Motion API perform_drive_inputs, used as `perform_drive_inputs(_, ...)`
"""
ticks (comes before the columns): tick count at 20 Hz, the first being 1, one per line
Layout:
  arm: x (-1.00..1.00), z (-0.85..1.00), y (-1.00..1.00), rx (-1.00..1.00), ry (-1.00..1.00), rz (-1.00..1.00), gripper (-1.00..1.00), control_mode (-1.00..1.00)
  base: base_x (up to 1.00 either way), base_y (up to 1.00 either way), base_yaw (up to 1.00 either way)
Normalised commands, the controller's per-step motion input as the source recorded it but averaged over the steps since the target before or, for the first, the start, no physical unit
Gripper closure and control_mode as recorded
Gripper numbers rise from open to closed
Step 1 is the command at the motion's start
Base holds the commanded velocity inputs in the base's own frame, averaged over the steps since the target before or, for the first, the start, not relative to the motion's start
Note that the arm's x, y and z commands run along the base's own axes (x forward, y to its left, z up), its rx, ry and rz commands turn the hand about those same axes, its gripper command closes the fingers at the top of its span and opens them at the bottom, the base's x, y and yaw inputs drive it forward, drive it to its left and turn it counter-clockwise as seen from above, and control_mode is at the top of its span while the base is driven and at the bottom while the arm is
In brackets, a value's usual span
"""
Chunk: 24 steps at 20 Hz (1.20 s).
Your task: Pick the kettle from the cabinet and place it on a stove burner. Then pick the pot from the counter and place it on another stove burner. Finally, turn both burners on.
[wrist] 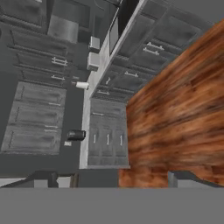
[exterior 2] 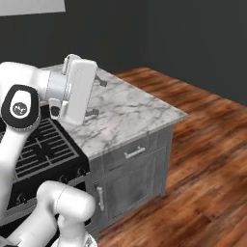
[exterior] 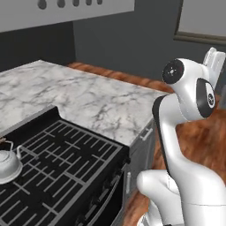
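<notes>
The small silvery kettle stands upright on a black burner grate at the left of the cooktop. My gripper hangs over the floor in front of the marble counter, right of the stove and well away from the kettle. It points sideways and is open, with nothing between its fingers. The hand view has the tips wide apart around the gripper and looks across the room. A small dark grey cylinder lies on a far counter there; it may be the pot, but it is too small to tell.
Dark grey drawers sit under the counter, whose corner juts out over the wooden floor. Grey cabinet fronts line the far side in the hand view. My white arm rises right of the stove.
</notes>
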Motion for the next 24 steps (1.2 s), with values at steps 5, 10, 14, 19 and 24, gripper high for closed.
perform_drive_inputs(5, 0.00, 0.00, 0.00, 0.00, 0.00, 0.00, -1.00, 1.00, 0.00, -0.23, -0.32)
perform_drive_inputs(10, 0.00, 0.00, 0.00, 0.00, 0.00, 0.00, -1.00, 1.00, 0.00, -0.26, -0.30)
perform_drive_inputs(14, 0.00, 0.00, 0.00, 0.00, 0.00, 0.00, -1.00, 1.00, 0.00, -0.25, -0.31)
perform_drive_inputs(19, 0.00, 0.00, 0.00, 0.00, 0.00, 0.00, -1.00, 1.00, 0.00, -0.25, -0.30)
perform_drive_inputs(24, 0.00, 0.00, 0.00, 0.00, 0.00, 0.00, -1.00, 1.00, 0.00, -0.25, -0.30)
